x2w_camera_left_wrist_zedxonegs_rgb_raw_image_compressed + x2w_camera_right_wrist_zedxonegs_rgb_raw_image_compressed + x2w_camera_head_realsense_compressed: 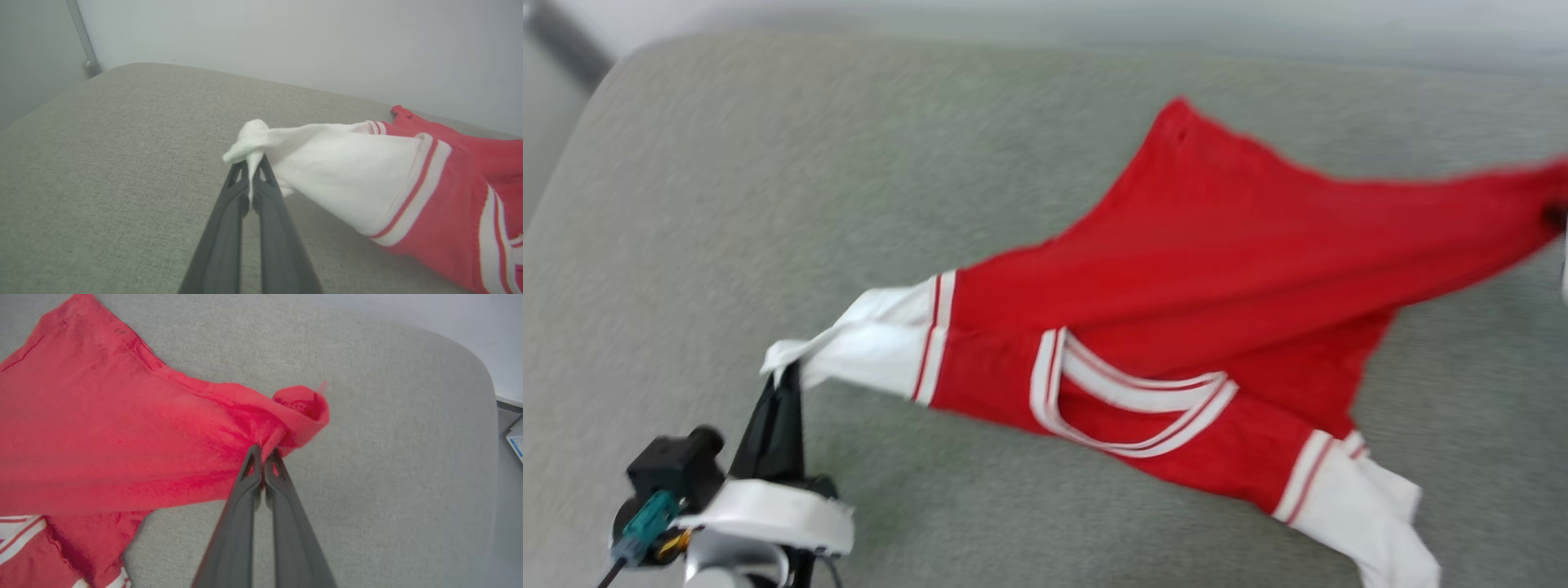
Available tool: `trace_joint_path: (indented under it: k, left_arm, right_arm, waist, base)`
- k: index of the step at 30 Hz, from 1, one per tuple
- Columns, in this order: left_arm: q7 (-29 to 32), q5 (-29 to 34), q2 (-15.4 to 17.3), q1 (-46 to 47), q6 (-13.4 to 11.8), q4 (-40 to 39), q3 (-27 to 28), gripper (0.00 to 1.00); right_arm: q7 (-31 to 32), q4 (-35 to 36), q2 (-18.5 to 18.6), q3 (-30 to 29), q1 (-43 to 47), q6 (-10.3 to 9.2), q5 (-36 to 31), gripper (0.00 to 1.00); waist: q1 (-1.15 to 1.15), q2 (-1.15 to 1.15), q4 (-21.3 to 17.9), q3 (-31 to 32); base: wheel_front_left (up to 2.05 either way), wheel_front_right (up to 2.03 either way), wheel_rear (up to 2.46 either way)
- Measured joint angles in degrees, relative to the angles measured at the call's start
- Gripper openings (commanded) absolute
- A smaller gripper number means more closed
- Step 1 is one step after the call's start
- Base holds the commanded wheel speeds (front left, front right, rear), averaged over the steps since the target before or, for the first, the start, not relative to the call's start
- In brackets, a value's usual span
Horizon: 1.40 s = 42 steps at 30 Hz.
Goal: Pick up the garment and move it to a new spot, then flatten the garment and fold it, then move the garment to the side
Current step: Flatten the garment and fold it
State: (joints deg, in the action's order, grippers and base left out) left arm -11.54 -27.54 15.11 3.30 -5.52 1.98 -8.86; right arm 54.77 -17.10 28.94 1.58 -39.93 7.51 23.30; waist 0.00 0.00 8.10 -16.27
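Grey fabric-covered surface (768,204), pale wall (286,41) behind it, metal pole (83,36) at the wall

The head view is blurry, the garment (1217,269) runs off its right edge, one white sleeve (1372,514) is cut off at the bottom, and a white-and-blue thing (515,439) by the right wrist view's edge is too cut off to tell.

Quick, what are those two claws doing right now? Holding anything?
Left gripper: closed, pinching the tip of the white sleeve of the shirt.
Right gripper: closed, pinching a red corner of the shirt.
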Motion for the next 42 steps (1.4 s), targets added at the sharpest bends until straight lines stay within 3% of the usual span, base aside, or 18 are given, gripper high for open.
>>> trace_joint_path:
  k: [8,15,17,18,21,25,31,32,37,42]
  left_arm:
    - [2.0,-1.5,1.5,-6.5,-2.1,-0.5,2.3,0.00]
    - [3.9,-1.6,2.2,-7.4,-2.7,-2.3,1.9,0.00]
    - [4.3,-1.4,2.3,-7.4,-3.1,-2.6,1.7,0.00]
    - [4.5,-1.4,2.4,-7.3,-3.1,-2.8,1.5,0.00]
    - [4.9,-1.3,2.5,-7.0,-3.1,-3.1,1.2,0.00]
    - [5.4,-1.0,2.7,-6.3,-3.1,-3.8,0.8,0.00]
    - [5.9,-0.4,2.8,-4.0,-3.1,-5.2,-0.2,0.00]
    - [6.0,-0.2,2.7,-2.4,-3.1,-6.0,-0.8,0.00]
    - [5.9,0.6,2.3,1.7,-2.0,-7.1,-2.5,0.00]
    - [5.4,0.9,1.9,5.3,-1.0,-6.4,-3.6,0.00]
  right_arm:
    - [2.5,10.3,-0.3,-2.3,27.6,0.00,4.4,0.00]
    - [3.2,13.2,-8.3,-5.8,46.5,0.00,6.0,0.01]
    - [3.1,13.4,-10.6,-6.1,48.7,0.00,6.3,0.93]
    - [2.1,13.9,-11.2,-6.2,49.1,0.00,6.3,1.00]
    - [-3.5,15.4,-12.2,-7.8,48.3,0.00,5.6,1.00]
    - [-16.5,16.7,-12.7,-9.4,43.7,0.00,4.1,1.00]
    - [-31.8,14.5,-12.6,-9.8,35.7,0.00,3.2,1.00]
    - [-33.8,12.8,-12.6,-8.5,30.9,0.00,4.4,1.00]
    - [-29.9,11.1,-10.5,-4.2,22.9,-0.01,6.8,1.00]
    - [-17.3,9.5,-8.4,1.9,15.4,0.00,9.5,1.00]
  waist:
    - [-0.01,0.00,-7.5,6.4]
    - [-0.02,0.00,-12.2,9.0]
    - [-0.02,0.00,-12.7,9.0]
    - [-0.02,0.00,-12.9,8.8]
    - [-0.01,0.00,-13.2,8.3]
    - [-0.01,0.00,-13.2,7.6]
    - [0.00,0.00,-12.5,5.3]
    - [0.00,0.00,-11.8,3.6]
    - [0.00,0.00,-10.2,-0.1]
    - [0.01,0.00,-7.9,-3.8]
  base:
    - [0.00,0.00,0.00]
    - [0.00,0.00,0.00]
    - [0.00,0.00,0.00]
    - [0.00,0.00,0.00]
    - [0.00,0.00,0.00]
    - [0.00,0.00,0.00]
    - [0.00,0.00,0.00]
    - [0.00,0.00,0.00]
    - [0.00,0.00,0.00]
    - [0.00,0.00,0.00]
